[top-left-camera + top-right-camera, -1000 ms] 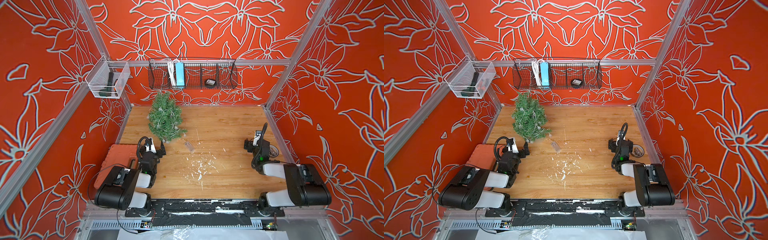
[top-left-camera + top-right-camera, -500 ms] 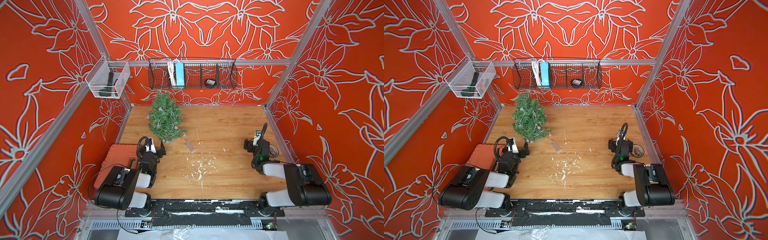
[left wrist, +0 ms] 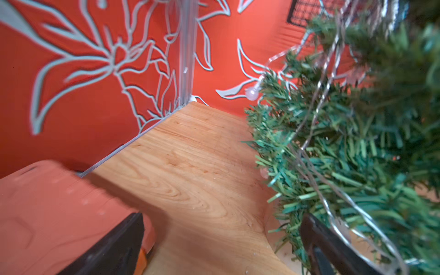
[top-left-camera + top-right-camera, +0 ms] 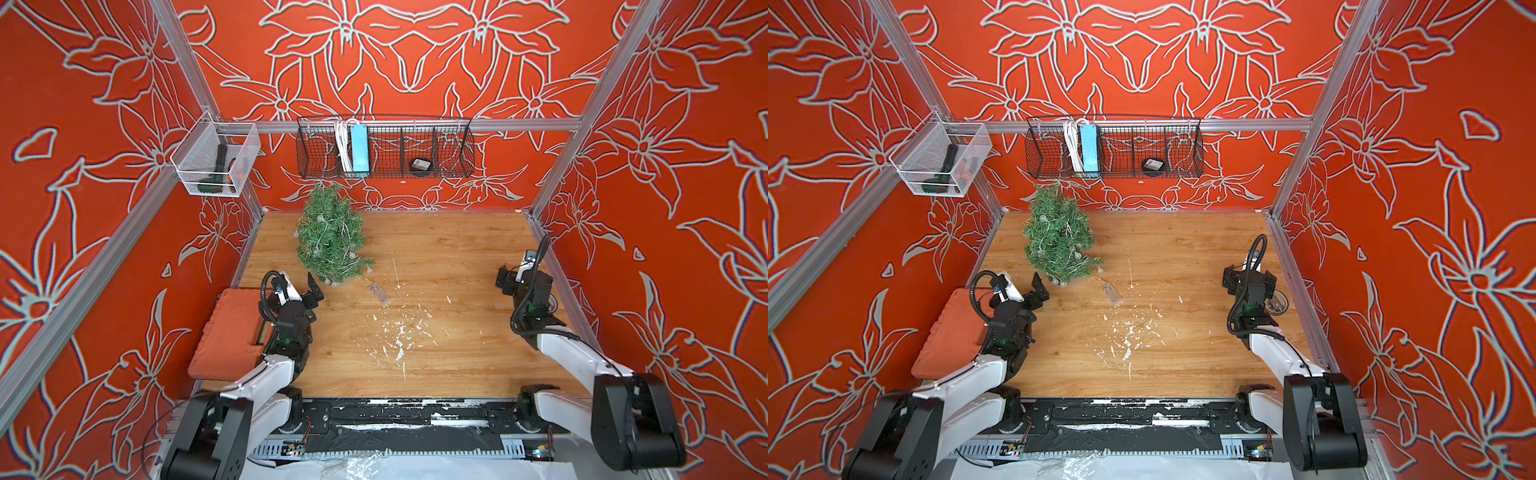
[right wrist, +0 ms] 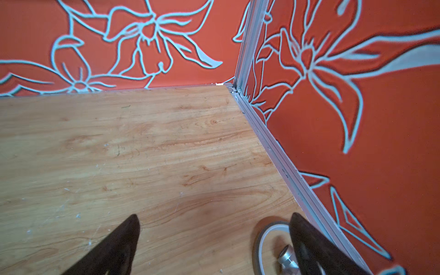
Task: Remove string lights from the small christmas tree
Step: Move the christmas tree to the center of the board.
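the small christmas tree (image 4: 332, 239) sits at the back left of the wooden bench (image 4: 449, 249), its tip toward the black wire basket (image 4: 453, 149) on the back wall. the string lights (image 3: 251, 93), thin silvery wire with clear bulbs, are wound through its branches. their clear battery box (image 4: 379, 293) lies on the bench just in front of the tree. the left gripper (image 3: 222, 216) hovers just beside the lower branches, jaws released and spread wide, grasping nothing. a loop of wire hangs close to one finger; whether it touches i cannot tell. an orange case (image 4: 232, 332) lies on its other side. the right gripper (image 5: 214, 215) is well apart near the right wall, jaws also released and empty, beside a small round ring (image 5: 266, 234).
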You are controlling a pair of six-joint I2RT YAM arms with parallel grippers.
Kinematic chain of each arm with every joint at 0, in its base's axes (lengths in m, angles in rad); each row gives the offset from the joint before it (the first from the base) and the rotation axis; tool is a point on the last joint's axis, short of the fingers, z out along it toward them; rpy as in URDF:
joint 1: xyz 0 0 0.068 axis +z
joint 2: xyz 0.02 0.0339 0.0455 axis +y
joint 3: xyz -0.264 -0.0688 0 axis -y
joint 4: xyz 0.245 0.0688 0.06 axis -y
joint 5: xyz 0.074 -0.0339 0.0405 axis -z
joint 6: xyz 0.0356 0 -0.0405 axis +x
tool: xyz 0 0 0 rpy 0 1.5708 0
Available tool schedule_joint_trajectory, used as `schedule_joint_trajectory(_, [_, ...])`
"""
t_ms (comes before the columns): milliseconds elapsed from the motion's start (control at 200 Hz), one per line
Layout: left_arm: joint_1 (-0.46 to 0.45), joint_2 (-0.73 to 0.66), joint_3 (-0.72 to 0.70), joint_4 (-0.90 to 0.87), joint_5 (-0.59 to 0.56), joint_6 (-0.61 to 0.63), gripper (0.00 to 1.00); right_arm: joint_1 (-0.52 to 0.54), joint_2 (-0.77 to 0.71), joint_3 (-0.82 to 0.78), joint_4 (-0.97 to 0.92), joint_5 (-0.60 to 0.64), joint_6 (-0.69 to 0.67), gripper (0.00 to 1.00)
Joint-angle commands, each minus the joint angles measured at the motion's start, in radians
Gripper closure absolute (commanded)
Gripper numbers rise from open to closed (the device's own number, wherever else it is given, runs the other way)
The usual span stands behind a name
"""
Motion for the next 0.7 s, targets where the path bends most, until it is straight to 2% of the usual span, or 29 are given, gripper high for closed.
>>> schedule_joint_trajectory(0, [-0.008,-0.134,-0.021,-0.170,-0.175,-0.202,0.01,0.008,-0.040,0.040,-0.131,0.040,0.132,0.02])
schedule_joint_trajectory(40, [-0.007,-0.180,-0.027,-0.203,-0.209,-0.297,0.01,0.009,-0.037,0.052,-0.145,0.047,0.188,0.02])
schedule_joint_trajectory(80, [-0.002,-0.223,-0.027,-0.269,-0.246,-0.457,0.01,0.007,-0.028,0.066,-0.167,0.062,0.296,0.02])
schedule_joint_trajectory(115, [0.010,-0.252,-0.025,-0.344,-0.254,-0.620,0.01,0.003,-0.020,0.083,-0.231,0.091,0.444,0.02])
schedule_joint_trajectory(135, [0.021,-0.265,-0.023,-0.384,-0.244,-0.705,0.01,0.002,-0.017,0.102,-0.314,0.114,0.577,0.02])
schedule_joint_trajectory(165, [0.046,-0.283,-0.020,-0.434,-0.205,-0.811,0.01,-0.002,-0.016,0.134,-0.444,0.132,0.746,0.02])
schedule_joint_trajectory(185, [0.068,-0.290,-0.022,-0.442,-0.153,-0.846,0.01,-0.012,-0.011,0.144,-0.476,0.108,0.796,0.02])
schedule_joint_trajectory(240, [0.124,-0.292,-0.049,-0.338,-0.002,-0.832,0.01,-0.031,0.001,0.101,-0.293,-0.096,0.655,0.02])
schedule_joint_trajectory(275, [0.129,-0.284,-0.059,-0.266,0.045,-0.806,0.01,-0.031,0.006,0.072,-0.220,-0.168,0.633,0.02])
schedule_joint_trajectory(395, [0.128,-0.233,-0.027,-0.127,0.145,-0.737,0.01,-0.031,0.019,0.031,-0.130,-0.190,0.678,0.02])
schedule_joint_trajectory(485, [0.131,-0.206,0.016,-0.098,0.205,-0.697,0.01,-0.032,0.033,0.083,-0.206,-0.274,0.657,0.02])
schedule_joint_trajectory(580, [0.156,-0.175,0.064,-0.141,0.298,-0.711,0.01,-0.031,0.064,0.156,-0.299,-0.371,0.619,0.02])
schedule_joint_trajectory(656, [0.196,-0.125,0.080,-0.119,0.426,-0.750,0.01,-0.033,0.071,0.156,-0.275,-0.407,0.638,0.02])
schedule_joint_trajectory(696, [0.221,-0.088,0.104,-0.139,0.485,-0.789,0.05,-0.033,0.071,0.150,-0.259,-0.422,0.647,0.02])
